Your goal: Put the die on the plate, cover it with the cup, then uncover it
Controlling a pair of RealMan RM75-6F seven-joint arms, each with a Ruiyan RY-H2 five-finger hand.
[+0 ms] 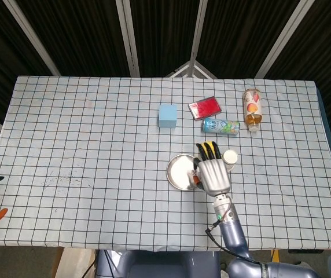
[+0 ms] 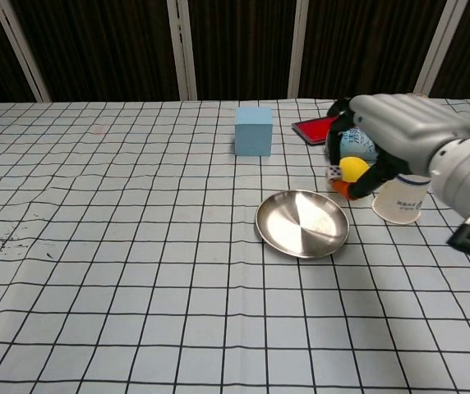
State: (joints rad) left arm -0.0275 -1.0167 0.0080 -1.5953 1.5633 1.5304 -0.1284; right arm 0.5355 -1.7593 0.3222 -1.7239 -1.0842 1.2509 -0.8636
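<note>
Presently the right hand pinches a white die between thumb and finger, other fingers extended, above the steel plate's 2 o'clock rim. Paper cup, blue print illegible, stands upside down at the plate's 3 o'clock.

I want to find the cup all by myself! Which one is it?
Start at the shiny round plate in the middle of the checkered table. Just to its right, past the yellow ball, stands the paper cup, partly behind the right hand. It is white, mouth down and leaning.
</note>
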